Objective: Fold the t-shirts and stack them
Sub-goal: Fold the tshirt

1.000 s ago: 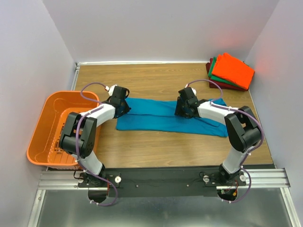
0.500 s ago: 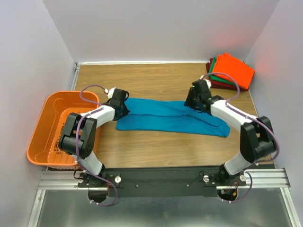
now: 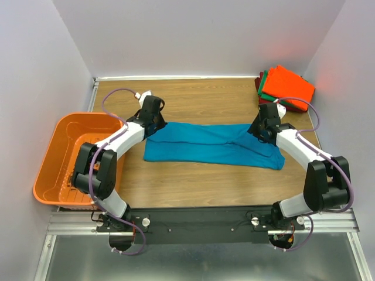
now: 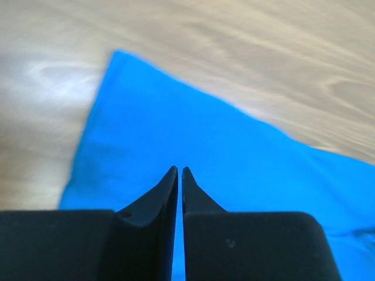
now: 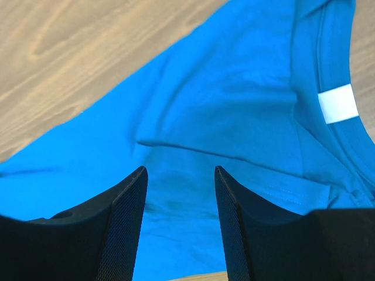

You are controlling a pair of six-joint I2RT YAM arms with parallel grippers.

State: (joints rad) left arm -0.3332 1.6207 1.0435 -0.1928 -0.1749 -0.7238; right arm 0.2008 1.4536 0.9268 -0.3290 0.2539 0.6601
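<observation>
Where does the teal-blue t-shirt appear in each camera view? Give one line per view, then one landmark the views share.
Top external: the teal-blue t-shirt lies spread across the middle of the wooden table.
Left wrist: it fills the centre and lower right, one corner pointing upper left.
Right wrist: it fills most of the frame, white neck label at right.
Shared landmark: the wooden table bordering the shirt.

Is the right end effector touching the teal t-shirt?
No: right wrist view shows the right end effector open over the teal t-shirt, not touching it.
</observation>
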